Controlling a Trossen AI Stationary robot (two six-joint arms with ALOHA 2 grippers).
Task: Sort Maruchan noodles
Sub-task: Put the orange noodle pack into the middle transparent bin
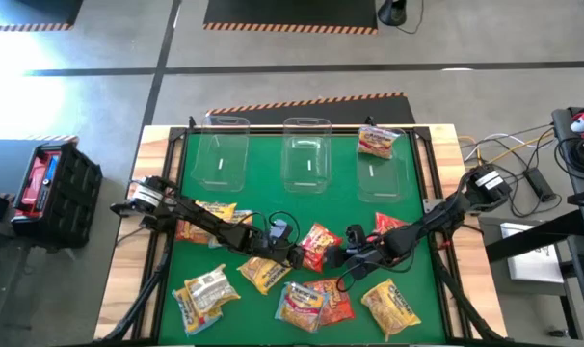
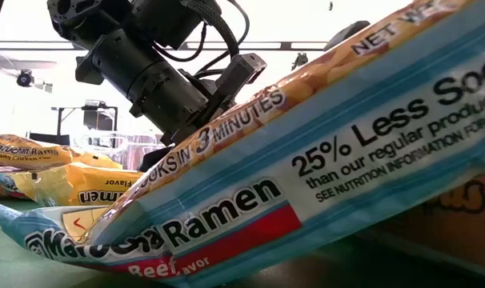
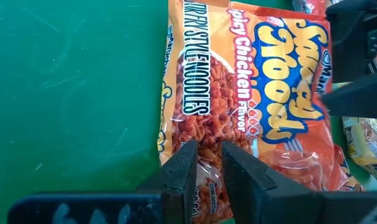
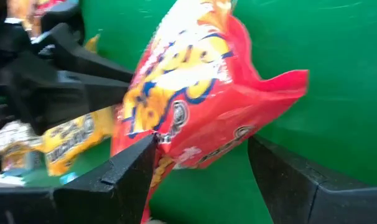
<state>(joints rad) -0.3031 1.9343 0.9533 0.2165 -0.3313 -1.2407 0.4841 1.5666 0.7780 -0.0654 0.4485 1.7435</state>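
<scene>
Partly hidden: red packet (image 1: 318,245) between tools.

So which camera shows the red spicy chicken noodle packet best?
The left wrist view: the red packet fills it, label readable, the left gripper pinching its edge. The high view shows it small. The right wrist view shows it blurred. The low view doesn't clearly show it.
</scene>
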